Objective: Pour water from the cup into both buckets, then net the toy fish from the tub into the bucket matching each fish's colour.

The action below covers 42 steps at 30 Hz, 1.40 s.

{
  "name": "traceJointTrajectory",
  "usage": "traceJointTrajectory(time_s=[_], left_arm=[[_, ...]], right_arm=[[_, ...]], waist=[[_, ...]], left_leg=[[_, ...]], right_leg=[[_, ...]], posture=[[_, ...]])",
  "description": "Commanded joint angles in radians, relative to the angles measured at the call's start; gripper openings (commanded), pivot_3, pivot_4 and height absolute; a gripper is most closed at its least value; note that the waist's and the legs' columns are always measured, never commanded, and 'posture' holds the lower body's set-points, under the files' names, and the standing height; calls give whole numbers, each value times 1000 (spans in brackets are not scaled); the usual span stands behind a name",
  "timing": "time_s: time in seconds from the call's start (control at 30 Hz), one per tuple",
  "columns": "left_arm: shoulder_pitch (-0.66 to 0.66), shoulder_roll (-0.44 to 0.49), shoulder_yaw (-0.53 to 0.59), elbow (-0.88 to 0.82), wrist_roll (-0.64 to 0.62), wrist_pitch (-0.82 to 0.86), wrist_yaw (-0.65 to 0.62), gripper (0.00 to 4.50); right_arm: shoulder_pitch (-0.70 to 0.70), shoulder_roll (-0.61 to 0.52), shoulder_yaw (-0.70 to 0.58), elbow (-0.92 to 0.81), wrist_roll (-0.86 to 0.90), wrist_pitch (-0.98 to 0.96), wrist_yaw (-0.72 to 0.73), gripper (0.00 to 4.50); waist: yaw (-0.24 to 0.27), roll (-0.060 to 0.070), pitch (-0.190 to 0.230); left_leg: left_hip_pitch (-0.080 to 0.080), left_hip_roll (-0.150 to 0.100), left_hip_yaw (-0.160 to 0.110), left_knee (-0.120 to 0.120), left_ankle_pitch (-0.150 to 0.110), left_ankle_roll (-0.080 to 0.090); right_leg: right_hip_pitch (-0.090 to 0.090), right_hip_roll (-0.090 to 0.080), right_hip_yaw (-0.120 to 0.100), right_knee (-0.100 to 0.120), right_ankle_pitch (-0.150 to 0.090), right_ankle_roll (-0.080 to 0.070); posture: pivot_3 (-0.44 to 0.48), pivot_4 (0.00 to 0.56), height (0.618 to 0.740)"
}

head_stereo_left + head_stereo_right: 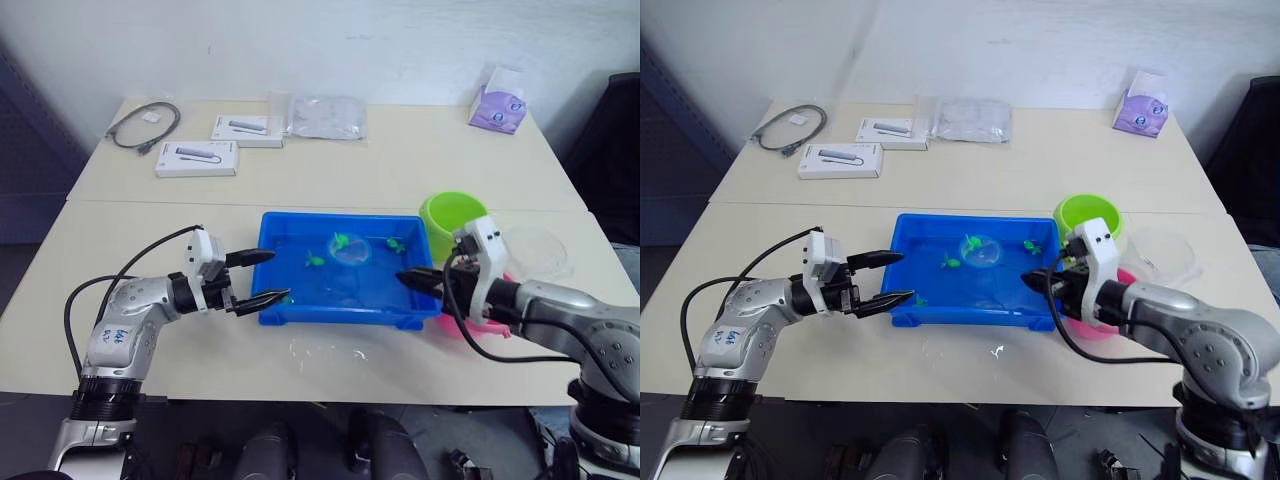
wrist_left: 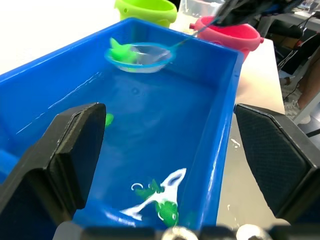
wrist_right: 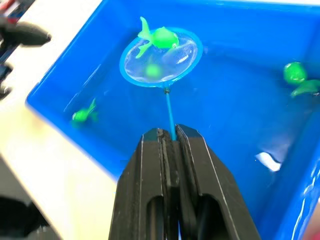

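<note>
The blue tub sits mid-table holding water and several green toy fish. My right gripper is shut on the net's thin handle at the tub's right end. The net's light blue hoop lies in the tub, with one green fish on its far rim. At the tub's left end, my left gripper is open and holds nothing. The lime green bucket stands behind the tub's right corner. The pink bucket is beside it, partly hidden by my right arm. The clear cup stands to the right.
Along the far side of the table lie a purple tissue box, a clear plastic bag, two white boxes and a coiled cable. Water drops mark the table in front of the tub.
</note>
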Motion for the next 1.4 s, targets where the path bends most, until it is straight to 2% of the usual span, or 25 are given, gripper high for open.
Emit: traceJointTrajectory(time_s=[0.03,0.17,0.33,0.63,0.87,1.07,1.4], left_arm=[[-2,12,29,-29,-25,-16,-12,4400],[-16,9,36,-26,-36,-12,-14,4400],[-65,-18,27,-17,-50,3,-6,4400],[-126,-52,0,17,-39,9,-15,4400],[-167,-95,-26,45,-31,5,-3,4400],[-163,-110,-28,26,-35,15,13,4400],[-173,-114,-15,2,-56,39,40,4400]], right_arm=[[64,-46,-53,-85,24,-75,52,0],[168,-52,-122,-140,18,-186,79,0],[316,-84,-219,-189,-71,-350,117,0],[375,-188,-340,-85,-177,-493,149,0],[379,-287,-261,127,-487,-730,168,0],[326,-302,-124,240,-700,-938,162,0],[285,-349,-9,413,-1020,-1261,113,0]], waist=[[0,0,0],[4,0,0],[14,0,0],[23,0,0],[25,0,0],[22,0,0],[26,0,0]], left_leg=[[0,0,0,0,0,0],[0,0,0,0,0,0],[1,-1,-1,0,0,0],[4,-1,-1,0,0,0],[4,-2,-1,0,1,1],[4,-2,-1,1,1,1],[4,-2,-2,1,1,1]], right_leg=[[0,0,0,0,0,0],[1,0,0,0,0,0],[2,0,0,-1,0,1],[7,2,-1,-4,1,2],[7,4,-1,-5,2,3],[7,4,-1,-5,2,3],[9,4,-2,-5,2,4]], posture=[[0,150,740],[0,150,740],[0,150,740],[0,150,740],[0,150,740],[0,150,740],[0,150,740]])
